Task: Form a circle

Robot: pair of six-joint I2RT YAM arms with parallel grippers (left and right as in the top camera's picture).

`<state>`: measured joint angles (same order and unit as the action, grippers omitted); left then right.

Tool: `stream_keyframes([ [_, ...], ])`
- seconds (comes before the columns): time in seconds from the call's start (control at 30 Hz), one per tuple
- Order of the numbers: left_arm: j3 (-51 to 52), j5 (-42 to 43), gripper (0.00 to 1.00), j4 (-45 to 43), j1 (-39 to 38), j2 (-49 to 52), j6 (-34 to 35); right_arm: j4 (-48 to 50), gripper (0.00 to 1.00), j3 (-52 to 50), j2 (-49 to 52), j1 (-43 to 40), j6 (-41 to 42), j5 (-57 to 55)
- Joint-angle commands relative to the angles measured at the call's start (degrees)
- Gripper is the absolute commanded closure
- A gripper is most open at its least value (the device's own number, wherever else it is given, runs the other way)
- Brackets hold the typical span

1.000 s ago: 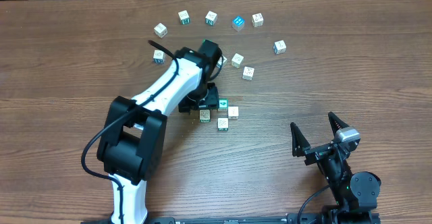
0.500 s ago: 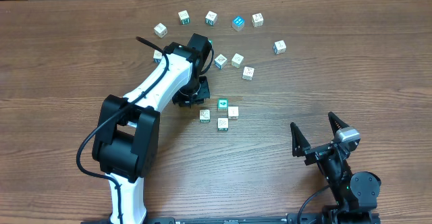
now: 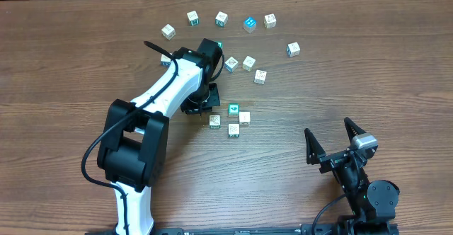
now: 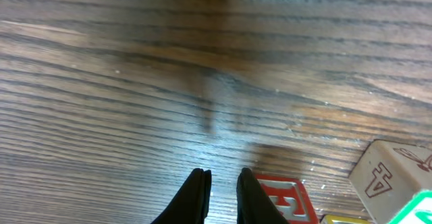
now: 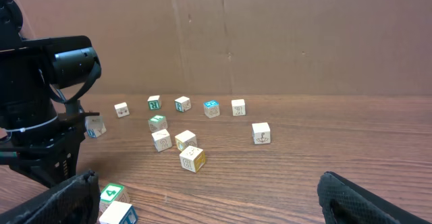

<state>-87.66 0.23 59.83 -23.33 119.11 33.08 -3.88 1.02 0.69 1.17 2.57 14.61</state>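
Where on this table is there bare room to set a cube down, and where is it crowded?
Free: the wood left of the left arm; the strip between the low cluster and the right fingers; right of the lone cube. Crowded: the top arc and around that cluster.

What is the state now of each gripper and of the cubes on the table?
Left gripper: jaws almost closed, nothing between them.
Right gripper: jaws open, empty.
Circle: unfinished, an arc only.
Loose cubes: lying apart, not yet in the arc.
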Motion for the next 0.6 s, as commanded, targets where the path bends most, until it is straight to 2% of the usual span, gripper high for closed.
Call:
stream_keyframes([
  [0.0, 0.7, -0.2, 0.87, 0.3, -1.7, -1.4, 0.3, 0.3, 0.0, -0.6, -0.5, -0.2, -0.3, -0.4],
  [0.57, 1.0, 2.8, 0.87, 0.8, -3.4, -1.4, 0.3, 0.3, 0.0, -0.6, -0.5, -0.2, -0.3, -0.4],
])
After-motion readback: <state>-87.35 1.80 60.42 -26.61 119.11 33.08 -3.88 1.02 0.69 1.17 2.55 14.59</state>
